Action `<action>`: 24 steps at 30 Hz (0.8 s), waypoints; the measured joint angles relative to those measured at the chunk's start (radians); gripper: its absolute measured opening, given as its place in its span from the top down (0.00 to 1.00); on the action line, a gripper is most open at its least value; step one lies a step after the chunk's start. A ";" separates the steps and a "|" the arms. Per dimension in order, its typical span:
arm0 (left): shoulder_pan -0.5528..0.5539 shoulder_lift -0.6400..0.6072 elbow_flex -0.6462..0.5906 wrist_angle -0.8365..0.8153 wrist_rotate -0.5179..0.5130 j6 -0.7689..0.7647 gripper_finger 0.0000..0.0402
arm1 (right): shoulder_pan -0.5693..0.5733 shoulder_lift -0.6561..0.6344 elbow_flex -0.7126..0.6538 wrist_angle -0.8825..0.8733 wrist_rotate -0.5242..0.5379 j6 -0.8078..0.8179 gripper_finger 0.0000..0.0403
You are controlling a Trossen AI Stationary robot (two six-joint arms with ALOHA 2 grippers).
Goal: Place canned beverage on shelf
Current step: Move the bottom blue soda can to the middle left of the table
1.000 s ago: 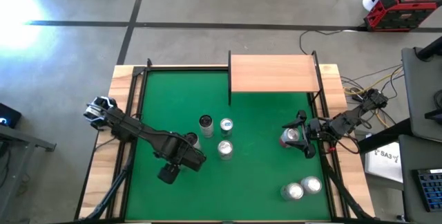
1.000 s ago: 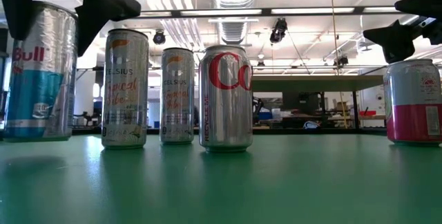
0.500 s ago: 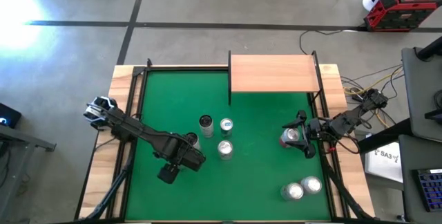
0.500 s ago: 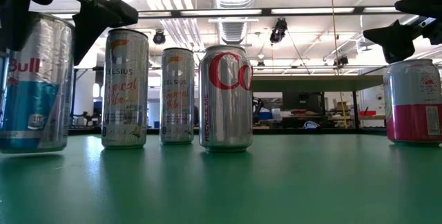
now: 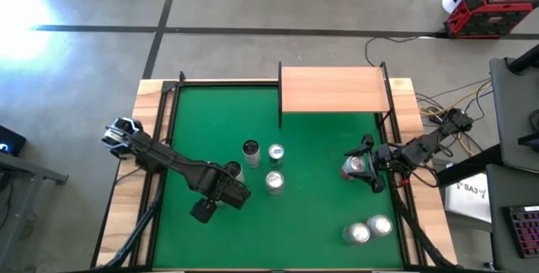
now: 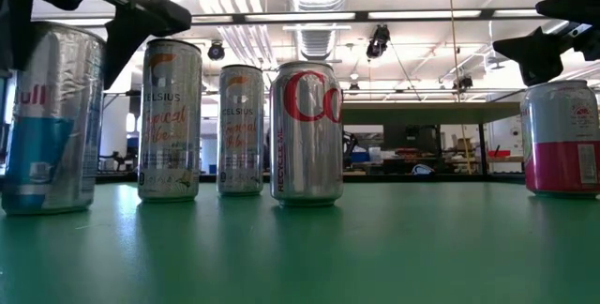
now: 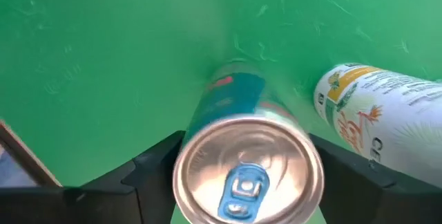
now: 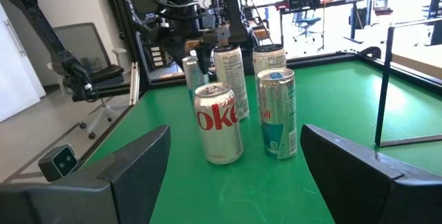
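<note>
The silver-and-blue slim can (image 6: 49, 121) sits between the fingers of my left claw (image 7: 245, 165), which is closed on it just below the rim. It is well out from the flat pale-wood shelf on black posts (image 5: 335, 89), off toward the shelf's left end. Of its label I can read only "ull". A second ago the can hung a little higher and showed "Bull"; now it is lower and turned.

Closer to the shelf stand two slim silver cans marked "CELSIUS" (image 6: 170, 121) and a silver can with red lettering and "RECYCLE ME" (image 6: 307, 130) up its side.

My right claw (image 5: 358, 165) has not moved. It is spread wide above a silver-and-pink can (image 6: 561, 140), straight out from the shelf's right end. Farther out from there, two silver cans (image 5: 368, 229) stand together on the green felt surface (image 5: 320, 222).
</note>
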 joint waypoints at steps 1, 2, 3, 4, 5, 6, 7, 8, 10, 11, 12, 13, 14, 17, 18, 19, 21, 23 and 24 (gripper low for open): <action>-0.001 0.000 0.000 0.001 -0.002 0.003 0.33 | 0.000 0.000 0.000 0.000 0.000 0.000 0.22; -0.001 0.000 0.000 0.002 -0.003 0.007 0.32 | 0.000 0.000 0.000 0.000 0.000 0.000 0.22; -0.001 0.000 0.000 0.002 -0.005 0.016 0.31 | 0.000 0.000 0.000 0.000 0.000 0.000 0.22; -0.001 0.000 0.000 0.002 -0.006 0.028 0.30 | 0.000 0.000 0.000 0.000 0.000 0.000 0.22; -0.001 0.000 0.000 0.001 -0.006 0.041 0.28 | 0.000 0.000 0.000 0.000 0.000 0.000 0.22; -0.001 0.000 0.000 0.001 -0.006 0.062 0.27 | 0.000 0.000 0.000 0.000 0.000 0.000 0.22; -0.001 0.000 0.000 0.001 -0.006 0.089 0.25 | 0.000 0.000 0.000 0.000 0.000 0.000 0.22; -0.001 0.000 0.000 -0.001 -0.006 0.118 0.24 | 0.000 0.000 0.000 0.000 0.000 0.000 0.22; -0.001 0.000 0.000 -0.002 -0.006 0.176 0.20 | 0.000 0.000 0.000 0.000 0.000 0.000 0.22; -0.002 0.000 0.000 -0.002 -0.006 0.206 0.18 | 0.000 0.000 0.000 0.000 0.000 0.000 0.22; -0.003 0.000 0.000 0.000 -0.006 0.244 0.16 | 0.000 0.000 0.000 0.000 0.000 0.000 0.22; -0.005 0.000 0.000 0.006 -0.006 0.287 0.15 | 0.000 0.000 0.000 0.000 0.000 0.000 0.22; -0.008 0.000 0.000 0.015 -0.006 0.325 0.13 | 0.000 0.000 0.000 0.000 0.000 0.000 0.22; -0.013 0.000 0.000 0.025 -0.006 0.430 0.08 | 0.000 0.000 0.000 0.000 0.000 0.000 0.22; -0.013 0.000 0.000 0.025 -0.006 0.476 0.06 | 0.000 0.000 0.000 0.000 0.000 0.000 0.22; -0.013 0.000 0.000 0.025 -0.005 0.530 0.04 | 0.000 0.000 0.000 0.000 0.000 0.000 0.22; -0.013 0.000 0.000 0.025 -0.005 0.650 0.02 | 0.000 0.000 0.000 0.000 0.000 0.000 0.22; -0.015 0.000 0.000 0.025 -0.005 0.779 0.01 | 0.000 0.000 0.000 0.000 0.000 0.000 0.22; -0.015 0.000 0.000 0.025 -0.005 0.848 0.01 | 0.000 0.000 0.000 0.000 0.000 0.000 0.22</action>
